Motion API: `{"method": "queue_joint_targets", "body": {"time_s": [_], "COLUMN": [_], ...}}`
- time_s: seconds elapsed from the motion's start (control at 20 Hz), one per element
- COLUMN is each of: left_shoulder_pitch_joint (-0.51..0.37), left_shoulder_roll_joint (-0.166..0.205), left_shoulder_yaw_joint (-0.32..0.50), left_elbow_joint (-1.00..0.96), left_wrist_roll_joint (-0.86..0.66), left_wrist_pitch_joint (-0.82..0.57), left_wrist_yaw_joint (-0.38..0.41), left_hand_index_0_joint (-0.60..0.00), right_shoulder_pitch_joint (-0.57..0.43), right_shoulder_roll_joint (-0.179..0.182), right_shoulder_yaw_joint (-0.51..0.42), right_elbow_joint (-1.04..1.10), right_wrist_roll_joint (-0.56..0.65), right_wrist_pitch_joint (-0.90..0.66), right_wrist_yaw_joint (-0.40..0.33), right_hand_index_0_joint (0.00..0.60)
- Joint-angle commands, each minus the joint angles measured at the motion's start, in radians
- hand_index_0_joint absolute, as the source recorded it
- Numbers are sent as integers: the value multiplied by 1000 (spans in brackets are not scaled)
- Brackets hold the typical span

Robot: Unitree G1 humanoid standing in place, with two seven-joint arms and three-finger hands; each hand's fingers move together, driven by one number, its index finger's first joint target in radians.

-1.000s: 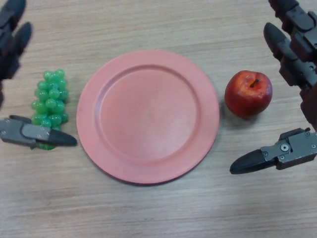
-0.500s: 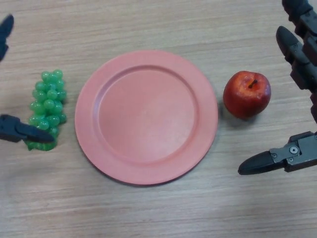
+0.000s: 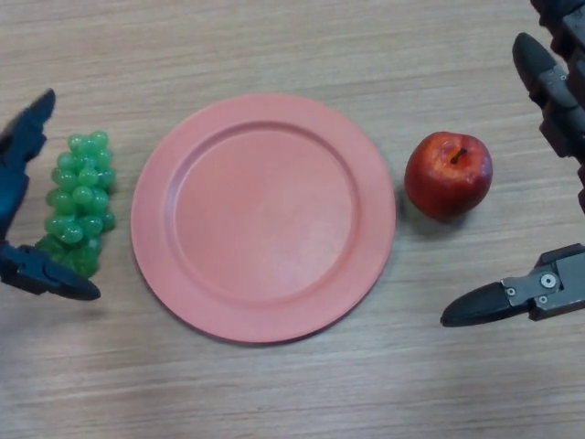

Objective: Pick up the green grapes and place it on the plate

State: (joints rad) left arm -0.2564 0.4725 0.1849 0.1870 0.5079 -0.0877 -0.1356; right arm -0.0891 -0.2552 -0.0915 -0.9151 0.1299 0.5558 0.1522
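A bunch of green grapes (image 3: 79,203) lies on the wooden table, just left of the empty pink plate (image 3: 263,216). My left hand (image 3: 20,165) is at the left edge, close against the grapes: its fingers stand at the bunch's upper left and its thumb (image 3: 50,281) lies at the bunch's lower end. The hand is open and the grapes rest on the table. My right hand (image 3: 554,102) hangs open at the right edge, with its thumb (image 3: 512,297) low and the fingers high.
A red apple (image 3: 448,175) sits right of the plate, between the plate's rim and my right hand. Bare wooden table runs along the front and the back.
My left hand has come back in from the left edge, and its fingers now show beside the grapes. The thumb has dropped below the bunch. The right hand has drifted slightly right.
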Motion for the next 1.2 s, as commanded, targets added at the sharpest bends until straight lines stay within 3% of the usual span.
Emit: {"method": "queue_joint_targets", "body": {"time_s": [0.05,0.2,0.3,0.35,0.4,0.45,0.7,0.85,0.95,1.05,1.2], "left_shoulder_pitch_joint": [-41,-61,-62,-63,-67,-88,-105,-129,-124,-93,-31], "left_shoulder_roll_joint": [60,50,48,46,46,48,70,114,146,163,148], "left_shoulder_yaw_joint": [50,30,28,29,32,39,50,90,113,140,178], "left_elbow_joint": [2,44,52,59,71,119,199,261,250,166,-52], "left_wrist_roll_joint": [9,-10,-15,-23,-27,-48,-104,-104,-107,-153,-145], "left_wrist_pitch_joint": [-77,-91,-97,-103,-113,-151,-215,-299,-318,-296,-206], "left_wrist_yaw_joint": [80,87,92,101,121,198,271,447,511,471,433], "left_hand_index_0_joint": [0,0,-200,-350,-450,-592,-600,-600,-600,-600,-600], "right_shoulder_pitch_joint": [-28,-25,-23,-21,-19,-18,-15,-21,-18,-23,-28], "right_shoulder_roll_joint": [-29,-31,-31,-30,-30,-31,-28,-30,-28,-28,-26], "right_shoulder_yaw_joint": [-64,-69,-70,-69,-69,-64,-60,-55,-50,-46,-43], "right_elbow_joint": [-60,-62,-63,-64,-66,-73,-80,-85,-87,-90,-87], "right_wrist_roll_joint": [37,39,39,38,38,34,28,22,18,15,13], "right_wrist_pitch_joint": [-107,-111,-113,-116,-116,-109,-109,-96,-95,-90,-89], "right_wrist_yaw_joint": [-25,-24,-24,-23,-22,-21,-16,-13,-12,-11,-11], "right_hand_index_0_joint": [0,0,0,0,0,0,0,0,0,0,0]}}
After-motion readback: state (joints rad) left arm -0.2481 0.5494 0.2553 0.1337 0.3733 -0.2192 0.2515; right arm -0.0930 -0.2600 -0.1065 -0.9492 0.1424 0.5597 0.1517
